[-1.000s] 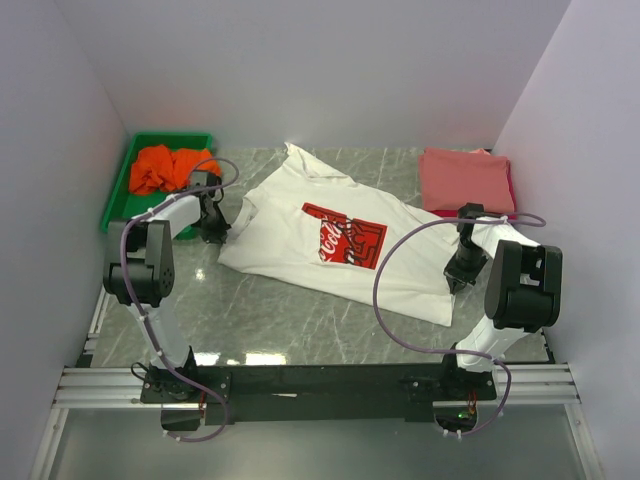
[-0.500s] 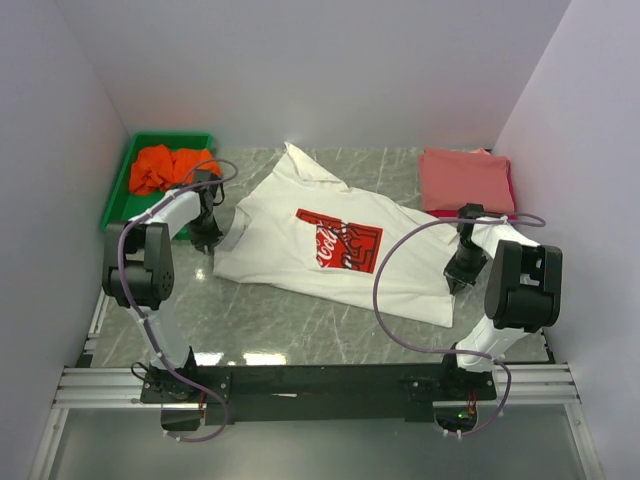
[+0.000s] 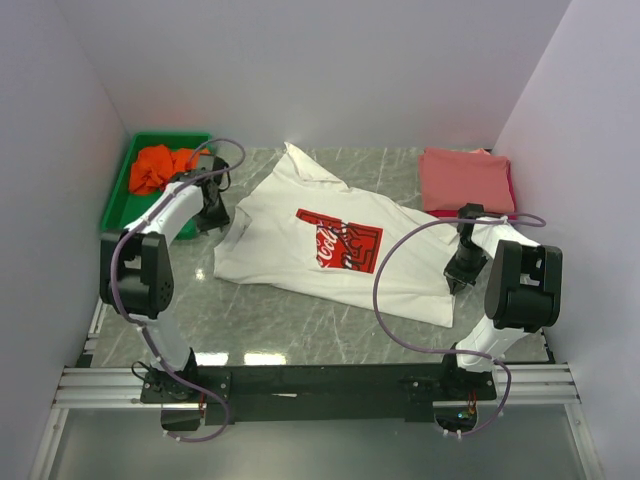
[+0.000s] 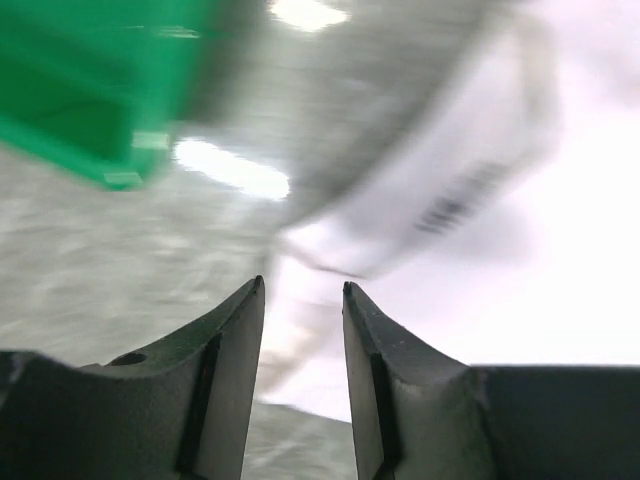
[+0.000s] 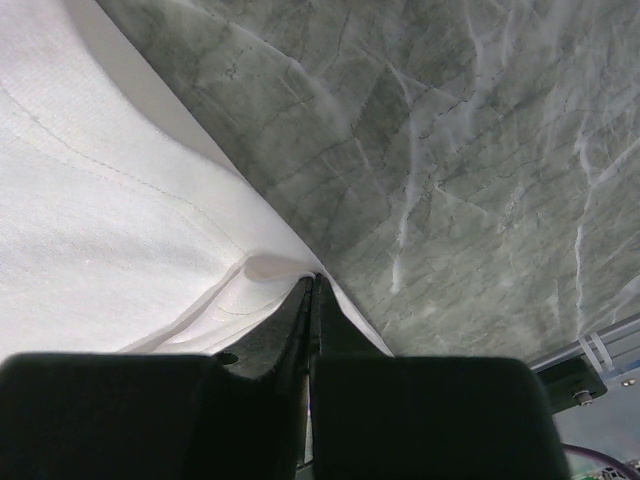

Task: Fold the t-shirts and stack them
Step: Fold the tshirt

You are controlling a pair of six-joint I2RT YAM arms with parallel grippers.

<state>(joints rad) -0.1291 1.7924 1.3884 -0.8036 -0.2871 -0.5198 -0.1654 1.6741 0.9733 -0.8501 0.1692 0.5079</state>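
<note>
The white t-shirt (image 3: 300, 255) with a red square chest print lies spread across the middle of the table. My right gripper (image 3: 457, 277) is shut on its near right hem, and a pinch of white cloth (image 5: 150, 250) bunches at the closed gripper tips (image 5: 312, 281). My left gripper (image 3: 212, 203) hovers at the shirt's left sleeve, open, with nothing between its fingers (image 4: 240, 330). The blurred white t-shirt (image 4: 520, 270) shows past them. An orange t-shirt (image 3: 160, 167) lies crumpled in the tray. A folded salmon-pink t-shirt (image 3: 465, 180) sits at the back right, with a red edge under it.
The green tray (image 3: 118, 200) stands at the back left beside my left arm, and its corner (image 4: 90, 110) shows in the left wrist view. White walls close in on three sides. Bare grey marble table (image 3: 300, 320) lies between the shirt and the arm bases.
My left gripper dragged the white shirt's left side leftward, then opened and let the sleeve go, moving up. The right gripper has stayed shut on the hem.
</note>
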